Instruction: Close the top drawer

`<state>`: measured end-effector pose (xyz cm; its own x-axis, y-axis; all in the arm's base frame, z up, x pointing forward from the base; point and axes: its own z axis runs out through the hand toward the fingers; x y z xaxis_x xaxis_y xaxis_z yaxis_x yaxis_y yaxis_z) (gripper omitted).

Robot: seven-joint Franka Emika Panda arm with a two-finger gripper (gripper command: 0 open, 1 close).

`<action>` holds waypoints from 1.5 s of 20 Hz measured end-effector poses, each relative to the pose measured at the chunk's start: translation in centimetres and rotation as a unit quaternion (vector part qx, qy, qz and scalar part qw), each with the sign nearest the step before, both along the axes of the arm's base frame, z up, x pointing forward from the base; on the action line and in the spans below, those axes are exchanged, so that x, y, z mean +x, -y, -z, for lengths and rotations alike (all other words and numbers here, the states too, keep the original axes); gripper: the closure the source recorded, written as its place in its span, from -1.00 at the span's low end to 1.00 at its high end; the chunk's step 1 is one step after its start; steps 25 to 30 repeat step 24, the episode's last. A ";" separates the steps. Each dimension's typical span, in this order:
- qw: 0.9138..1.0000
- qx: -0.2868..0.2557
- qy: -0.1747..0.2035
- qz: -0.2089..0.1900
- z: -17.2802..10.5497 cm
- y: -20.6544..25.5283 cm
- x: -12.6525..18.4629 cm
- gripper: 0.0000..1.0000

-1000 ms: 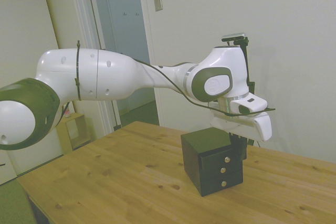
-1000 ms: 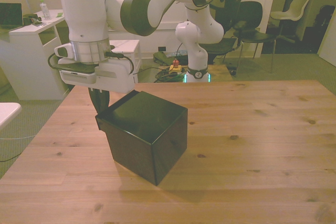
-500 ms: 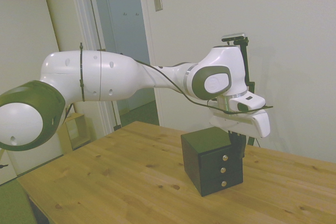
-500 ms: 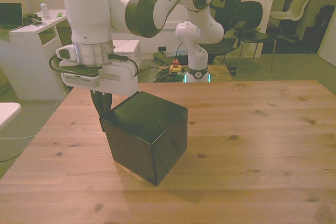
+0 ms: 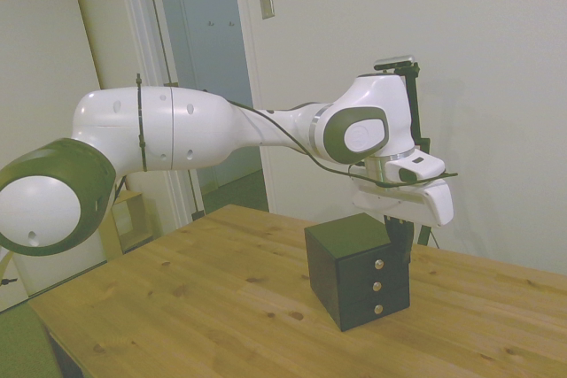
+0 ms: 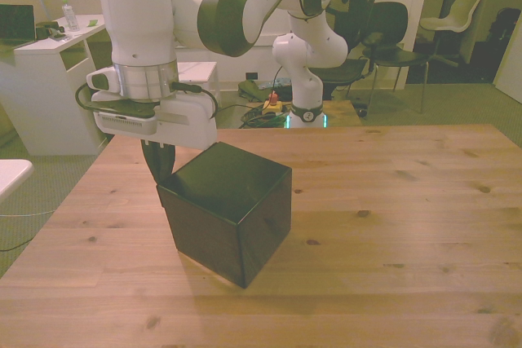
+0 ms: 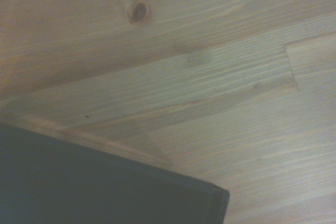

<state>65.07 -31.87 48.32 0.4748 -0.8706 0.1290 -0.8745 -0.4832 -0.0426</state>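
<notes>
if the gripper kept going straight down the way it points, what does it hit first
Probably the bare wooden table: the gripper points down just beside the top drawer front, and the wrist view shows wood below with the cabinet edge alongside. Depth is unclear.

No legible text (anywhere visible)
</notes>
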 end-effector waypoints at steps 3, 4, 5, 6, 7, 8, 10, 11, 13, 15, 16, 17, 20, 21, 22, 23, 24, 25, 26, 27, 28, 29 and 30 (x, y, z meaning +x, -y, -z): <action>1.000 0.000 0.000 -0.001 0.0 -0.3 0.2 1.00; 1.000 -0.001 -0.001 -0.002 0.0 -0.4 0.2 1.00; 1.000 -0.001 -0.001 -0.002 0.1 -0.4 0.2 1.00; 1.000 -0.001 -0.002 -0.001 0.1 -0.4 0.2 1.00; 1.000 0.000 -0.002 -0.001 0.2 -0.3 0.1 1.00; 1.000 0.001 -0.003 0.000 0.2 -0.3 -0.2 1.00; 1.000 0.002 -0.001 0.005 0.2 0.0 -1.0 1.00; 1.000 0.003 0.000 0.009 0.1 0.2 -1.8 1.00; 1.000 0.006 0.004 0.021 -0.1 1.0 -4.0 1.00; 0.999 0.011 0.007 0.036 -0.9 2.1 -6.9 1.00; 0.999 0.016 0.007 0.044 -1.4 2.7 -8.7 1.00; 0.998 0.021 0.009 0.051 -2.0 3.4 -10.6 1.00; 0.997 0.035 0.015 0.060 -3.8 4.3 -16.3 1.00; 0.997 0.041 0.018 0.055 -4.2 3.8 -17.7 1.00; 0.998 0.046 0.020 0.048 -4.5 2.8 -18.9 1.00; 0.998 0.050 0.021 0.038 -4.7 1.3 -19.6 1.00; 0.998 0.057 0.022 0.023 -4.8 -0.6 -20.1 -1.00; 0.998 0.057 0.022 0.023 -4.8 -0.6 -20.1 -1.00; 0.998 0.057 0.022 0.023 -4.8 -0.6 -20.1 -1.00; 0.998 0.057 0.022 0.023 -4.8 -0.6 -20.1 -1.00; 0.998 0.057 0.022 0.023 -4.8 -0.6 -20.1 -1.00; 0.998 0.057 0.022 0.023 -4.8 -0.6 -20.1 -1.00; 0.998 0.057 0.022 0.023 -4.8 -0.6 -20.1 -1.00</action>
